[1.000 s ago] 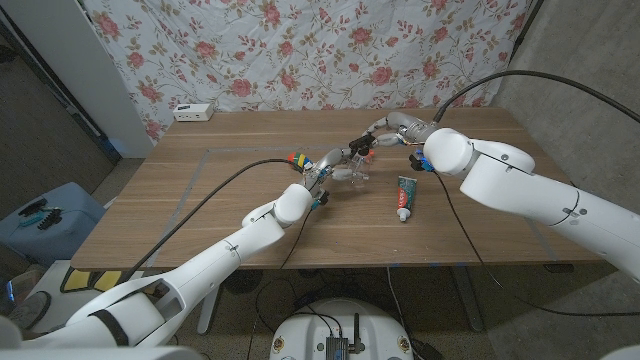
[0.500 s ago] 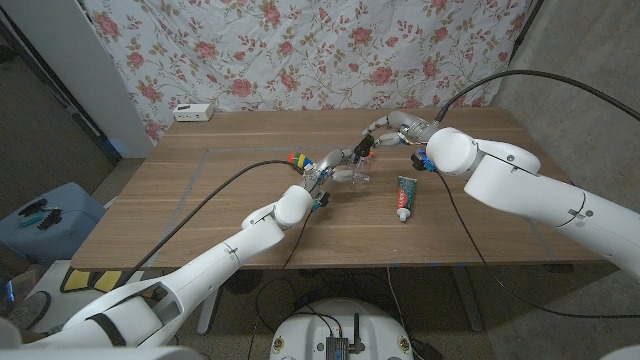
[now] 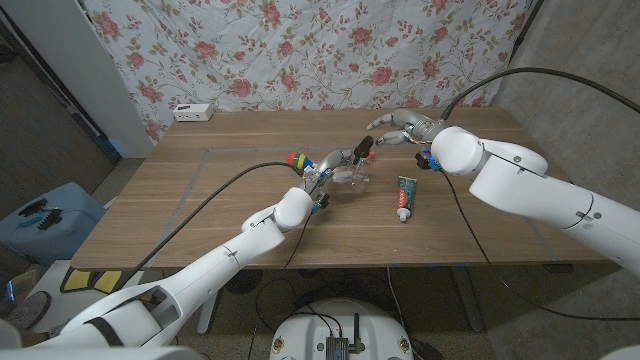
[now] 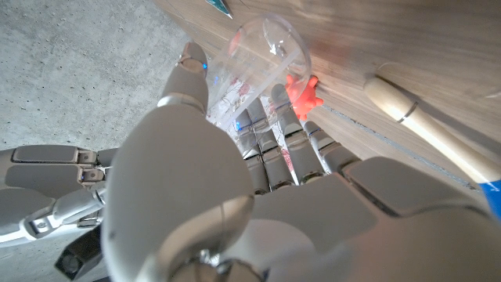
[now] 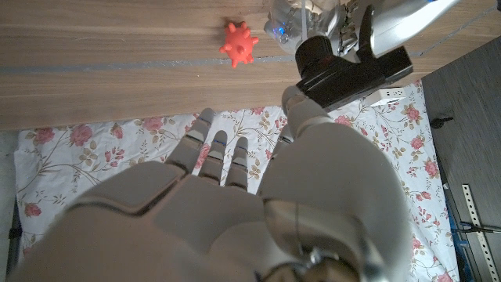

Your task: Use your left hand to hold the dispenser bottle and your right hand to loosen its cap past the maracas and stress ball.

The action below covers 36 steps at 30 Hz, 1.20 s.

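My left hand [image 3: 328, 168] grips the clear dispenser bottle [image 3: 352, 177] near the table's middle, its fingers [image 4: 270, 153] wrapped round the bottle's body [image 4: 268, 48]. The bottle's black pump cap [image 3: 362, 148] points toward my right hand [image 3: 402, 124], which hovers just beyond it with its fingers [image 5: 215, 149] spread and nothing in them. In the right wrist view the cap [image 5: 344, 66] sits close past the thumb. The orange spiky stress ball [image 5: 237, 43] lies on the wood beside the bottle [image 4: 302, 92]. The colourful maracas [image 3: 297, 159] lie to the left of my left hand.
A toothpaste tube [image 3: 404, 195] lies on the wooden table [image 3: 200, 220] to the right of the bottle. A white power strip [image 3: 193, 112] sits at the far left edge. A floral cloth hangs behind the table.
My right hand has barely moved and still hovers by the pump cap. The left hand and bottle have stayed in place.
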Each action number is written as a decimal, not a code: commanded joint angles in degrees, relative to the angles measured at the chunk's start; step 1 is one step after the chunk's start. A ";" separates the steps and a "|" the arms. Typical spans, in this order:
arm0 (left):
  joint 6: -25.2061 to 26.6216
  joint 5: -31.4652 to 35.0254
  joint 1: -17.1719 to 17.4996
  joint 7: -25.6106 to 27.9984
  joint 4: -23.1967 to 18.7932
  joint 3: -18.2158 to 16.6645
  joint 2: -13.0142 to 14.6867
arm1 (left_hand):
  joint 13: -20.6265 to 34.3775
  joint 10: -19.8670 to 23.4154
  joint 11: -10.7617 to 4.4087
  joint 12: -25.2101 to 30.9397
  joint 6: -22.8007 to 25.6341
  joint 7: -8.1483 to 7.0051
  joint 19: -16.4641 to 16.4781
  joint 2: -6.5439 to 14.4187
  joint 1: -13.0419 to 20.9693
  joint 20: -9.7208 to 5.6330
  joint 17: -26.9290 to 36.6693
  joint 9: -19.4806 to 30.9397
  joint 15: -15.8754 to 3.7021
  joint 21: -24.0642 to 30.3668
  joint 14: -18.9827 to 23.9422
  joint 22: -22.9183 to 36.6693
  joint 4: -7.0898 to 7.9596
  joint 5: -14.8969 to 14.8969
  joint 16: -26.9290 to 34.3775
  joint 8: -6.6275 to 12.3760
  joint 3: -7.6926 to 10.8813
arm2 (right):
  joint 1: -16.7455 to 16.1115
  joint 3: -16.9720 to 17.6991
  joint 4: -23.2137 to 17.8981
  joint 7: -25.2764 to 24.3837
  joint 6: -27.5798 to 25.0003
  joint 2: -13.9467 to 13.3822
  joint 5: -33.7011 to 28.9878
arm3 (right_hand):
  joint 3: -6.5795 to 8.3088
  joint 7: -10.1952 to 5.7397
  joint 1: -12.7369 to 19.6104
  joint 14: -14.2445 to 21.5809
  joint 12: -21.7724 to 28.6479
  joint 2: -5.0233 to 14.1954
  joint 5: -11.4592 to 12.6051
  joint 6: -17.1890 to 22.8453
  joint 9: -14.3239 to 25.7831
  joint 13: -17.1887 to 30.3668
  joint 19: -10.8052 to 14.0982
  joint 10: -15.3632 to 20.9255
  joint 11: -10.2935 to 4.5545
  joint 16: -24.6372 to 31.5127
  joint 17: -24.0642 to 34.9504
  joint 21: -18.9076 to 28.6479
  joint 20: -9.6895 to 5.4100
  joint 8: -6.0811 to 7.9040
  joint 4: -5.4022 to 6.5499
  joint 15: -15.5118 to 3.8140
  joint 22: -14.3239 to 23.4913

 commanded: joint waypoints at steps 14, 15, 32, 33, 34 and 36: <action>-1.53 0.02 -0.97 -0.05 2.21 0.30 -1.01 | 9.33 3.45 -3.25 0.44 3.94 -1.43 0.41 6.36 -5.79 -2.79 0.33 0.19 -6.08 0.11 2.59 0.12 6.37 0.19 0.26 0.35 6.92 | -0.10 0.50 1.97 -0.95 2.11 1.52 -0.77 | -1.94 0.16 -3.55 0.86 0.65 -0.70 -0.21 -0.72 -0.02 0.12 0.88 1.13 1.04 0.44 0.30 0.28 0.62 0.03 1.55 0.74 0.22; -1.68 0.03 -1.06 -0.06 2.38 0.32 -1.06 | 9.34 3.36 -3.13 0.42 3.92 -1.40 0.43 6.28 -5.77 -2.78 0.29 0.19 -6.14 0.12 2.64 0.12 6.32 0.19 0.25 0.34 6.93 | -0.12 0.57 2.06 -0.97 2.36 1.55 -0.79 | -2.14 0.18 -3.89 0.90 0.65 -0.79 -0.22 -0.73 -0.02 0.13 0.92 1.15 1.09 0.45 0.30 0.29 0.67 0.06 1.67 0.75 0.22; -3.22 -0.24 -2.58 -0.78 4.95 0.63 -1.91 | 9.31 3.61 -3.27 0.50 3.97 -1.47 0.46 6.30 -5.85 -2.79 0.36 0.18 -6.07 0.12 2.64 0.12 6.25 0.23 0.23 0.38 7.12 | 0.02 0.82 1.83 -2.25 2.36 2.63 -2.58 | -5.22 0.39 -9.10 1.58 0.90 -2.35 -0.05 -0.08 0.09 0.19 1.38 2.24 2.38 0.56 0.35 0.30 1.23 0.68 3.22 1.60 0.25; -3.26 -0.29 -2.64 -0.83 5.06 0.63 -1.95 | 9.32 3.58 -3.20 0.50 4.00 -1.44 0.46 6.26 -5.81 -2.77 0.32 0.17 -6.09 0.12 2.66 0.12 6.19 0.24 0.21 0.39 7.15 | 0.14 0.79 1.69 -2.28 2.03 2.68 -2.75 | -5.48 0.52 -9.62 1.72 0.92 -2.40 -0.04 0.53 0.11 0.20 1.43 2.36 2.48 0.60 0.36 0.31 1.24 0.94 3.40 1.57 0.25; -3.37 -0.32 -2.72 -0.84 5.21 0.64 -2.01 | 9.34 3.62 -3.19 0.53 4.02 -1.48 0.48 6.27 -5.82 -2.78 0.34 0.17 -6.12 0.13 2.63 0.12 6.19 0.24 0.21 0.40 7.17 | 0.27 0.77 1.56 -2.23 1.81 2.65 -2.88 | -5.58 0.51 -9.83 1.79 0.92 -2.40 -0.04 0.60 0.12 0.20 1.48 2.38 2.49 0.63 0.36 0.32 1.24 0.96 3.48 1.69 0.25; -3.46 -0.32 -2.82 -0.77 5.44 0.64 -2.12 | 9.34 3.62 -3.12 0.53 4.00 -1.47 0.47 6.25 -5.85 -2.80 0.33 0.17 -6.13 0.12 2.58 0.12 6.19 0.24 0.17 0.39 7.19 | 0.20 1.03 1.40 -2.44 1.71 2.71 -2.96 | -5.87 0.97 -10.48 1.91 0.95 -2.40 -0.03 1.03 0.15 0.21 1.57 2.54 2.57 0.66 0.39 0.33 1.33 1.13 3.71 1.65 0.26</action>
